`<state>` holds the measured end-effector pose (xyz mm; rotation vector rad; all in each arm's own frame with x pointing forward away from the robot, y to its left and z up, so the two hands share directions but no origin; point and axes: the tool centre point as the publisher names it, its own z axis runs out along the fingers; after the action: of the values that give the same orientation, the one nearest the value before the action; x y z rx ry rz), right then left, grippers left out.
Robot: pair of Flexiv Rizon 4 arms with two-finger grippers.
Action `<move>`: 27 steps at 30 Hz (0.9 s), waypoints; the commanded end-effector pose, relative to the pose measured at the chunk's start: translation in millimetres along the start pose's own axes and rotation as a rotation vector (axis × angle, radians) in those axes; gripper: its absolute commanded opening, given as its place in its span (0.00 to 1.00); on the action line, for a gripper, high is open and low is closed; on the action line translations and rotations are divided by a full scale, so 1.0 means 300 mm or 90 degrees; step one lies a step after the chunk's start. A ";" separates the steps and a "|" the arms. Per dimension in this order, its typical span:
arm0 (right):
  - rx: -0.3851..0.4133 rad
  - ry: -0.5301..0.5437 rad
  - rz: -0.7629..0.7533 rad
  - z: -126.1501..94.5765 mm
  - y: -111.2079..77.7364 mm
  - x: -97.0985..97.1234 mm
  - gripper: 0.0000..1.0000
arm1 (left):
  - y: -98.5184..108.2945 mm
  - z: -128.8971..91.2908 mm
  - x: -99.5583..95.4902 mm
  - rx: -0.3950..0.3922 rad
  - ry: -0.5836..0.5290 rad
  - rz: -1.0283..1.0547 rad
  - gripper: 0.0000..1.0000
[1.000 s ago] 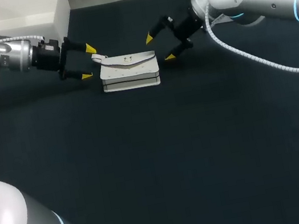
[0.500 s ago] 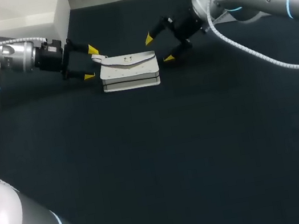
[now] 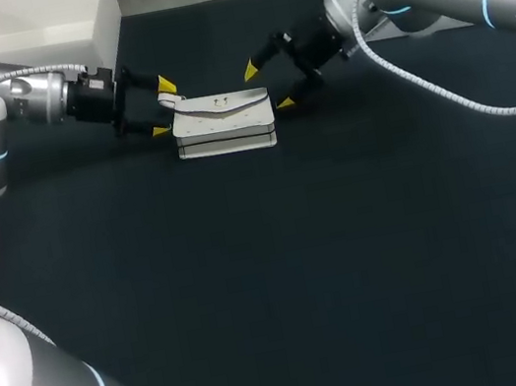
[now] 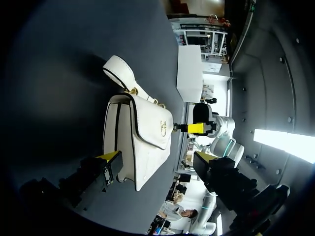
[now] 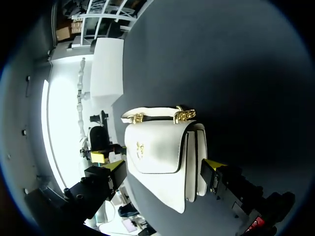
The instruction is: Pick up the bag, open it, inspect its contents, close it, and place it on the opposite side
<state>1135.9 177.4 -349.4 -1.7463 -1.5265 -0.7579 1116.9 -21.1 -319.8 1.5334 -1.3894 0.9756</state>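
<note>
Dark table (image 3: 273,280) holds bag (image 3: 222,119) (closed) between spread left fingers (image 3: 165,86) and spread right fingers (image 3: 251,72).

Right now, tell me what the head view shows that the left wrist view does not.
Only the head view: both arms coming in from the sides, the right gripper with both its fingers spread open, and the bare table in front of the bag. Only the left wrist view: the gold links joining the strap to the bag, and the dark seam along its side. Both: the white bag with its flap closed, the left gripper open at one end, and the right gripper at the other.
</note>
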 end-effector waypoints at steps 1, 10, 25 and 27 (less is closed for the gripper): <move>0.037 0.008 0.002 0.026 0.029 -0.013 1.00 | -0.024 0.009 -0.019 -0.032 0.005 -0.005 1.00; 0.058 0.033 0.001 0.059 0.031 -0.013 0.92 | -0.043 0.037 -0.036 -0.013 0.008 -0.009 0.76; 0.072 0.052 -0.001 0.074 0.026 -0.009 0.85 | -0.054 0.066 -0.048 -0.016 0.004 -0.013 0.65; 0.074 0.053 0.002 0.079 0.027 -0.015 0.84 | -0.057 0.065 -0.055 -0.015 0.003 -0.015 0.66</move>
<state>1137.1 192.1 -363.8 -1.6607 -1.4775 -0.7669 1125.2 -33.6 -338.4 1.5519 -1.3711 0.9661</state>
